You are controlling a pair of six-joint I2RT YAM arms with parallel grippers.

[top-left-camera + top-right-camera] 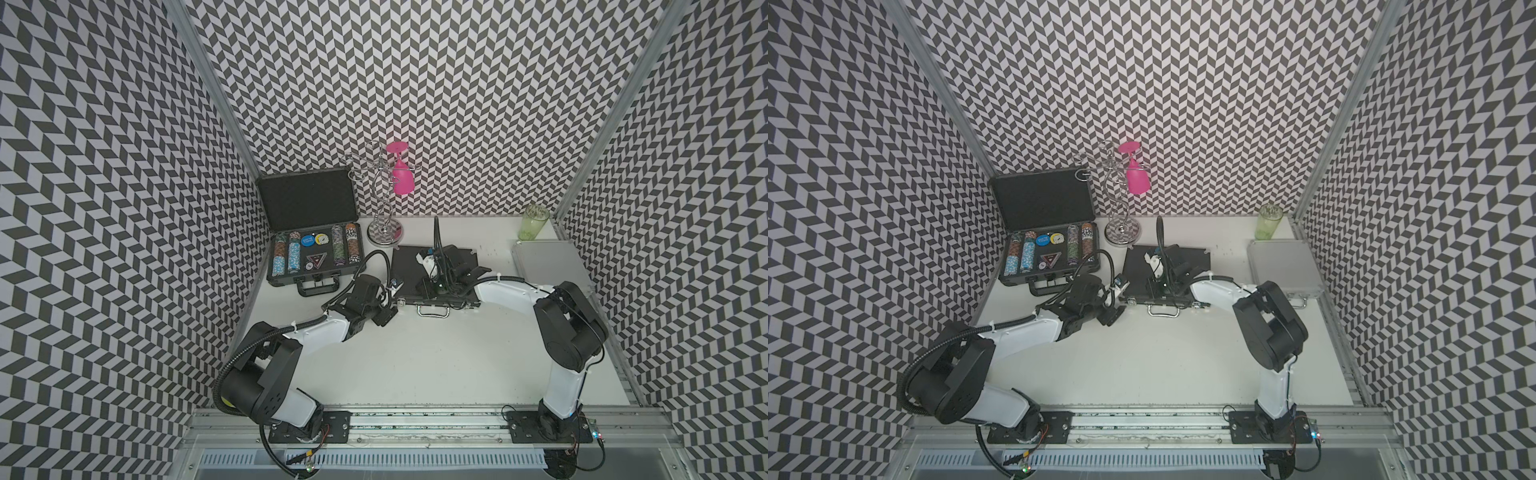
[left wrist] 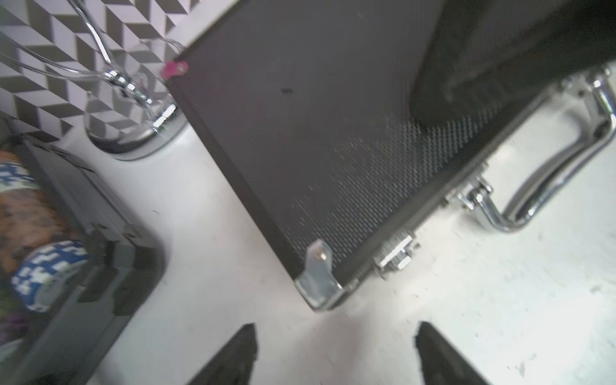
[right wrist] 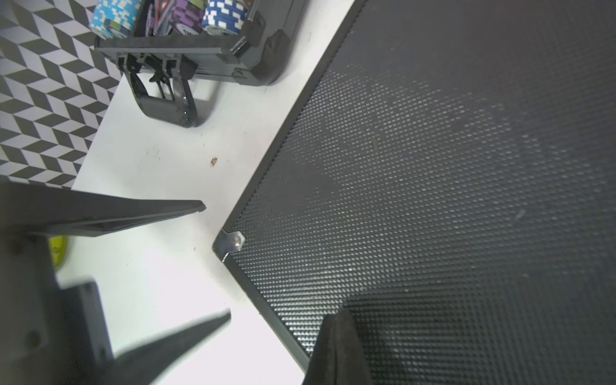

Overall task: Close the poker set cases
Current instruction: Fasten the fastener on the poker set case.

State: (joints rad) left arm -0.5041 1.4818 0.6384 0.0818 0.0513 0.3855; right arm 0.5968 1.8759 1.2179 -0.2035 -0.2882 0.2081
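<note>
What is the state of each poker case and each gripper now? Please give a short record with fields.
large dark-grey case: open, lid standing up, chips showing
flat black case: closed, silver handle towards the robot
small silver case: closed
left gripper: open, empty, beside a corner of the flat black case
right gripper: shut, tip on top of the flat black case
left to close: large dark-grey case

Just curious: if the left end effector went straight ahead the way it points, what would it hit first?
Most likely the flat black case, at its metal-capped corner: the open left end effector points right at it across bare table.
</note>
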